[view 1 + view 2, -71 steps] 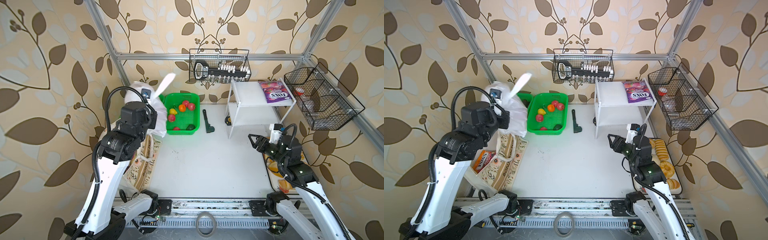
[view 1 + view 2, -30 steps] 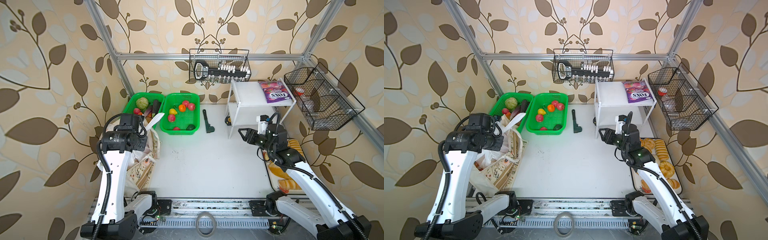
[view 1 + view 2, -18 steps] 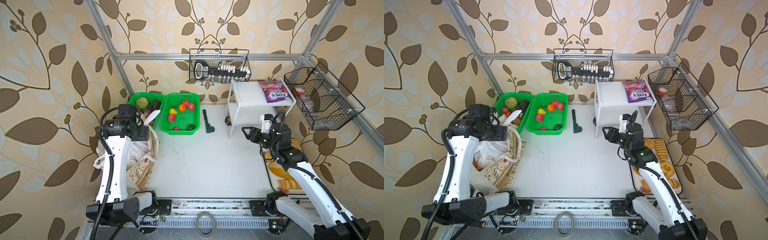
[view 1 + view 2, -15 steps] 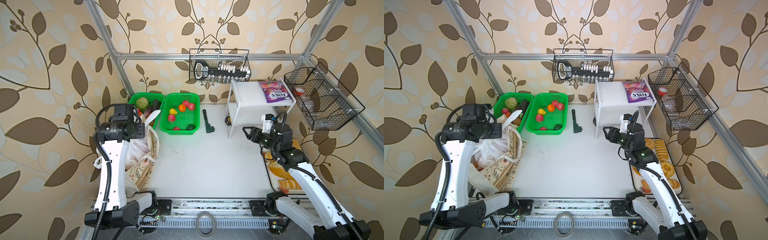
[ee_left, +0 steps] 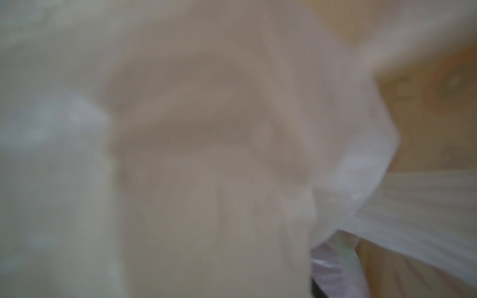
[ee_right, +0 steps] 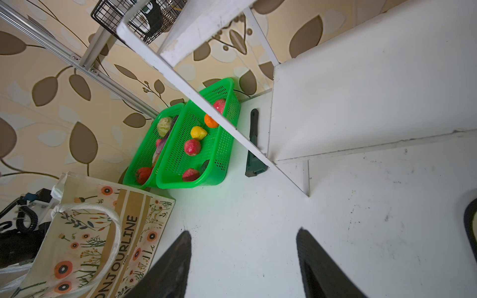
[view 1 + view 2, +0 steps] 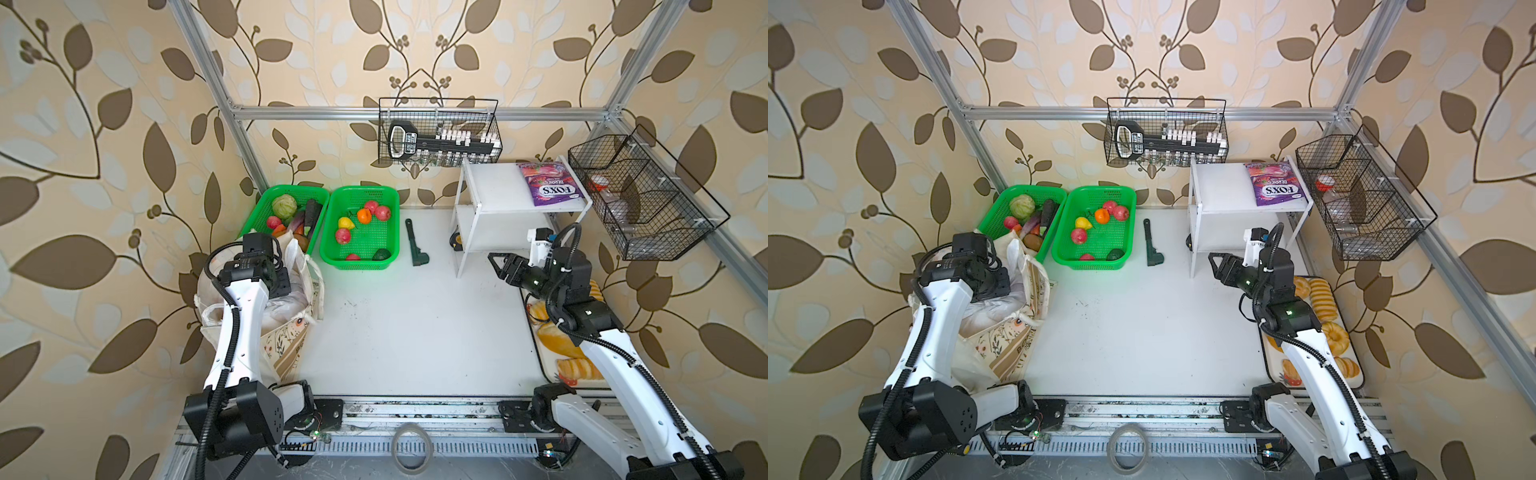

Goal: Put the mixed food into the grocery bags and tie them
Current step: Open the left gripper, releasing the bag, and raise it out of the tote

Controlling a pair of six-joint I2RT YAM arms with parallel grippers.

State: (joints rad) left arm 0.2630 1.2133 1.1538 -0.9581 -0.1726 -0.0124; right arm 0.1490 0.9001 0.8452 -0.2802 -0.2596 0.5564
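The cream cloth tote (image 7: 291, 345) stands at the left with the white plastic bag (image 7: 286, 301) stuffed inside it. My left gripper (image 7: 279, 286) points down into the tote's mouth, its fingers hidden. The left wrist view shows mostly blurred white plastic bag (image 5: 180, 154) pressed against the lens. Red apples (image 7: 343, 236), an orange (image 7: 364, 215) and a yellow pear (image 7: 345, 223) lie in a green basket (image 7: 390, 249). A purple FOX'S packet (image 7: 548, 189) rests on the white shelf (image 7: 490, 195). My right gripper (image 7: 496, 264) hovers open and empty over the table by the shelf's leg, its fingers (image 6: 178, 255) wide apart.
A second green basket (image 7: 259, 212) with vegetables stands behind the tote. A dark green tool (image 7: 415, 249) lies beside the fruit basket. Black wire baskets hang on the back wall (image 7: 440, 137) and right wall (image 7: 640, 199). A bread tray (image 7: 536, 353) sits under my right arm.
The left arm has come down from holding the white bag high and now reaches into the tote, where the bag lies. The right gripper has drifted slightly back toward the shelf, staying open.
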